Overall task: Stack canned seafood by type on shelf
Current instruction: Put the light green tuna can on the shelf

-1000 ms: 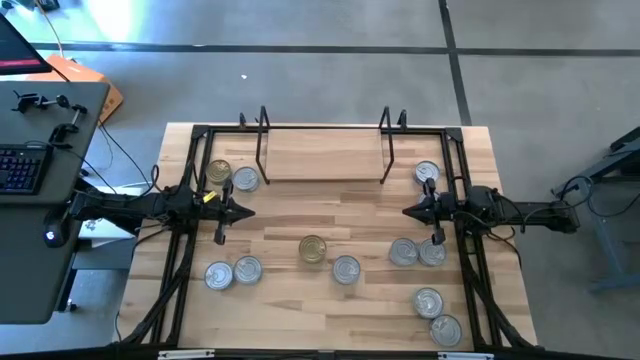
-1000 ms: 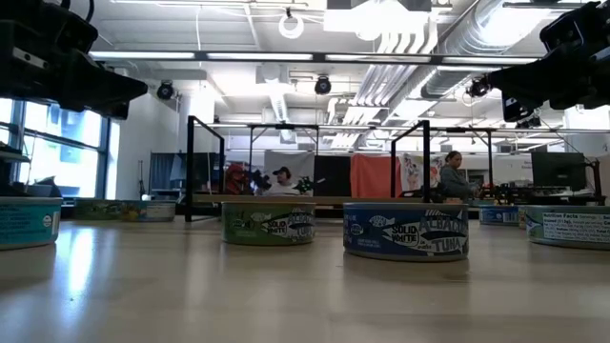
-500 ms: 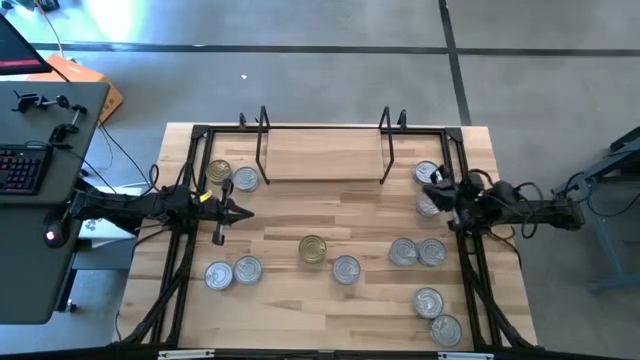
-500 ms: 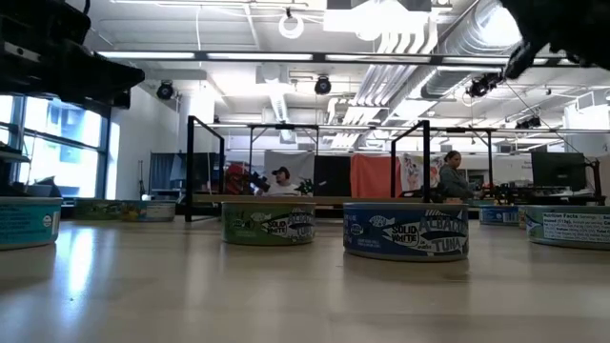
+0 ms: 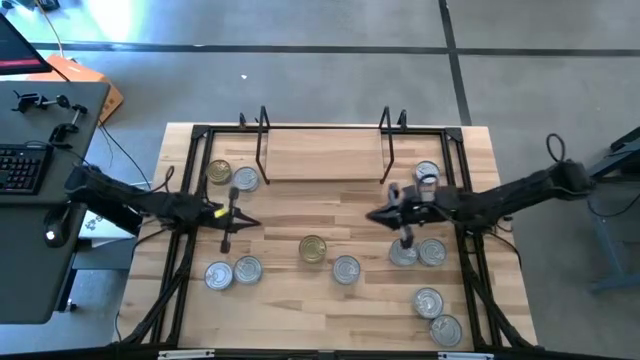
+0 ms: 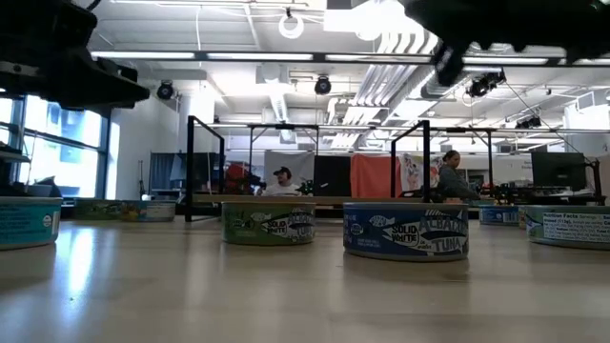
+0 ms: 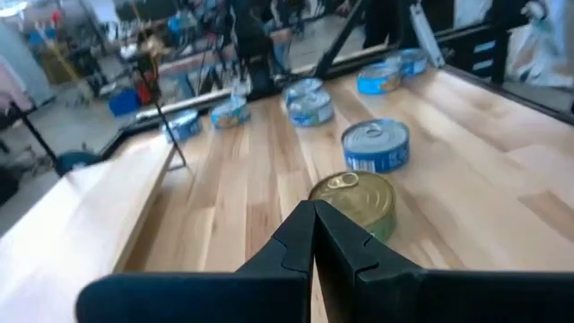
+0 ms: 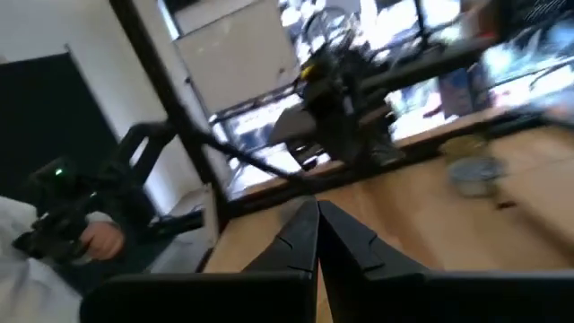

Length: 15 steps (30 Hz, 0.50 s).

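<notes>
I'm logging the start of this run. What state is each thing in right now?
left gripper: shut, empty, above the table.
right gripper: shut, empty, near the table's middle.
shelf: bare, no tins on it.
canned seafood: all lying flat on the table, unstacked.
gold-lidded tin: upright, mid-table.

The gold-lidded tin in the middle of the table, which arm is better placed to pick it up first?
Probably the left. The left gripper, shut, points toward the gold-lidded tin, which sits just ahead of its fingers. The right gripper, also shut, hangs nearer the silver tins.
</notes>
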Motion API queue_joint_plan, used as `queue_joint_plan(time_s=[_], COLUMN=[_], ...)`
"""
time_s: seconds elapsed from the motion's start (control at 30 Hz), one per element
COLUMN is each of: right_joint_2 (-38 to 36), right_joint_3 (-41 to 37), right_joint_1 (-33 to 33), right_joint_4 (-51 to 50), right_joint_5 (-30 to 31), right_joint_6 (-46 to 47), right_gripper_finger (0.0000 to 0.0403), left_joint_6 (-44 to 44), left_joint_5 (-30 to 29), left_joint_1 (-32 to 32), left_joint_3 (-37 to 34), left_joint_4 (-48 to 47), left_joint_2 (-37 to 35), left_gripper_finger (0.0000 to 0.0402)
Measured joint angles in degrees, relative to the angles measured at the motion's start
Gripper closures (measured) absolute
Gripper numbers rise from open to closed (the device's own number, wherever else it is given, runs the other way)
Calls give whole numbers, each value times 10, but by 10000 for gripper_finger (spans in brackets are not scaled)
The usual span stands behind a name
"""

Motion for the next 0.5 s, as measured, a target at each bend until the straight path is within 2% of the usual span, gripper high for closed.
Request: queue_joint_plan(time_s=[0.13,0.23,0.3,0.4,0.5], right_joint_2=[80,132,170,235,302], right_joint_3=[91,160,207,261,307], right_joint_1=[0,3,11,26,42], right_joint_4=[-22,-110,-180,-244,-254], right_joint_5=[-4,-2,22,52,58], right_joint_6=[-11,-61,-99,-152,-193], right_gripper_finger=[400,400,393,363,315], left_joint_6=[-14,-12,-19,-60,-116], left_joint_5=[-66,-113,-135,-148,-148], left_joint_1=[-46,-75,-86,-92,-86], left_joint_3=[30,63,88,117,138], left_joint_4=[47,53,53,52,52], left_joint_2=[90,159,206,263,308], left_gripper_finger=[401,401,401,401,401])
